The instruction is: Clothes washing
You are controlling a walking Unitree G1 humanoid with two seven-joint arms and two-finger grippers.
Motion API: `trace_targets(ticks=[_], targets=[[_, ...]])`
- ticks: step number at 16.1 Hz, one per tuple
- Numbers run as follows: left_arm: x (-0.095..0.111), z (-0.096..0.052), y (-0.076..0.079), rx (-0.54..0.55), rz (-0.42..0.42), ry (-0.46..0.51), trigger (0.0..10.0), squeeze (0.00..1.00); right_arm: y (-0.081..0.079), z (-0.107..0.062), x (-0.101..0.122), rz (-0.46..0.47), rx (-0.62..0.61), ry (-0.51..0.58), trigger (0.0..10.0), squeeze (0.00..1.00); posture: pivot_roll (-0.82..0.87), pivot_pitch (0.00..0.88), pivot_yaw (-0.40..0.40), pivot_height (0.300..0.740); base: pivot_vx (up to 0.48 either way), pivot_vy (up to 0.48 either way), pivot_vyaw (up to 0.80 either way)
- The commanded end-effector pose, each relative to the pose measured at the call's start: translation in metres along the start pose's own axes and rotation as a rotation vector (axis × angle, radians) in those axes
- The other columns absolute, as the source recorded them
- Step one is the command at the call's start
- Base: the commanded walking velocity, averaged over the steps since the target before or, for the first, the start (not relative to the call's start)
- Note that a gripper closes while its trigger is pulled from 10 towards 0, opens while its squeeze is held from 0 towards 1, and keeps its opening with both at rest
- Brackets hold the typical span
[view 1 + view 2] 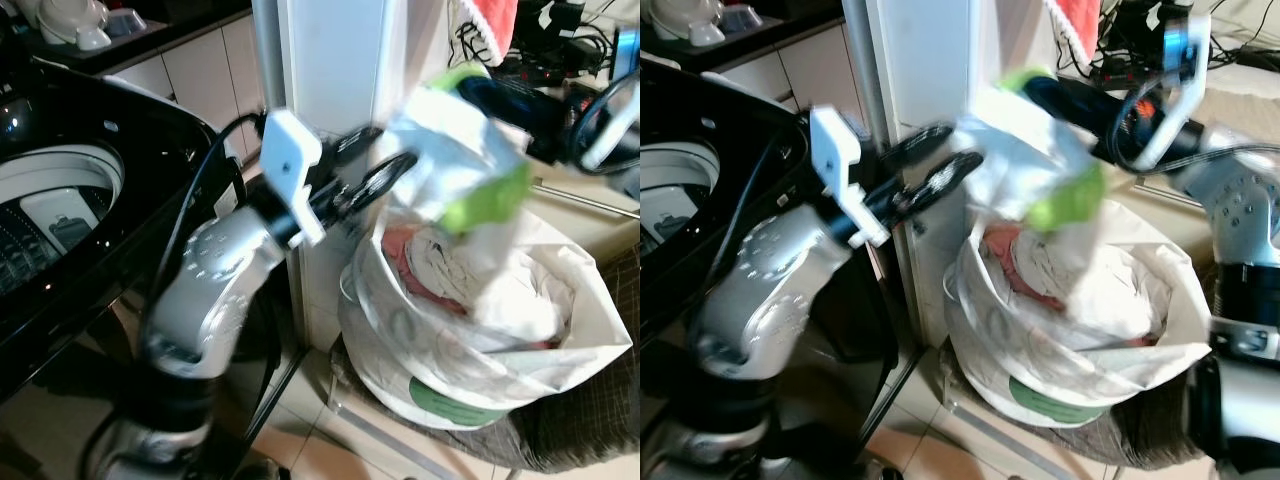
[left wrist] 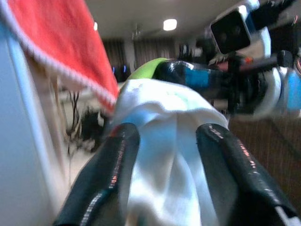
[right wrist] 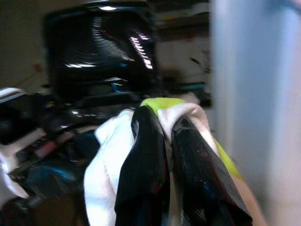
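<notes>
Evidently transfer step: left hand [image 1: 385, 180] open, right hand [image 1: 1095, 120] clenched on white-and-green garment [image 1: 465, 160], raised above laundry bag [image 1: 560, 300]. Next: swing toward washing machine drum [image 1: 55, 215].

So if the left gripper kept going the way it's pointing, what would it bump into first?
Probably the white and green cloth, which is just in front of the left gripper's open jaws. Just past it sits the right gripper, pinching the same cloth from the other side, though depth is hard to judge.
</notes>
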State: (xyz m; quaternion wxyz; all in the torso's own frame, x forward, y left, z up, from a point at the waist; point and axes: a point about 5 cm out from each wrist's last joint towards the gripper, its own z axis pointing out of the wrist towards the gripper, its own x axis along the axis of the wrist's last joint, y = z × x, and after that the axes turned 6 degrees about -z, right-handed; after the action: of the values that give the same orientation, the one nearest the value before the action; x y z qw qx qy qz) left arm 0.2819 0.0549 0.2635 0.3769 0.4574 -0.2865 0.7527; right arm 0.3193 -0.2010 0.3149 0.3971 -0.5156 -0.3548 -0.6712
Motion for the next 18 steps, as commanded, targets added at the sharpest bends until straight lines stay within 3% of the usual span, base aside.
trace_targets(ticks=[1,2,4,10,11,12,18], targets=[[0.011,0.004,0.0,-0.011,0.007,0.075,10.0,1.0,-0.011,0.009,0.012,-0.017,0.06,0.023,0.0,0.0,-0.07,0.0,0.035,0.74,0.0,0.0,0.0],[0.013,0.006,0.002,-0.02,-0.004,0.092,10.0,1.0,-0.015,0.013,0.011,-0.01,0.078,0.023,0.0,0.0,-0.06,0.0,0.03,0.74,0.0,0.0,0.0],[0.009,0.007,0.014,-0.094,-0.064,0.087,10.0,0.0,-0.029,0.027,0.004,0.021,0.14,0.013,0.0,0.0,-0.06,0.0,0.03,0.74,0.0,0.0,0.0],[-0.007,0.001,0.01,-0.056,-0.012,0.018,10.0,0.0,-0.035,0.029,0.007,0.05,0.128,0.034,0.0,0.0,-0.06,0.0,0.029,0.74,0.0,0.0,0.0],[-0.006,0.001,0.009,-0.052,-0.019,0.027,3.8,0.0,-0.035,0.029,0.007,0.055,0.123,0.039,0.0,0.0,-0.06,0.0,0.03,0.74,0.0,0.0,0.0],[-0.005,0.002,0.009,-0.058,-0.026,0.033,0.0,0.0,-0.036,0.029,0.007,0.058,0.125,0.041,0.0,0.0,-0.06,0.0,0.03,0.74,0.0,0.0,0.0],[-0.009,0.009,0.011,-0.007,-0.05,0.052,0.0,0.0,-0.043,0.035,0.002,0.076,0.144,0.033,0.0,0.0,-0.05,0.0,0.03,0.74,0.0,0.0,0.0]])
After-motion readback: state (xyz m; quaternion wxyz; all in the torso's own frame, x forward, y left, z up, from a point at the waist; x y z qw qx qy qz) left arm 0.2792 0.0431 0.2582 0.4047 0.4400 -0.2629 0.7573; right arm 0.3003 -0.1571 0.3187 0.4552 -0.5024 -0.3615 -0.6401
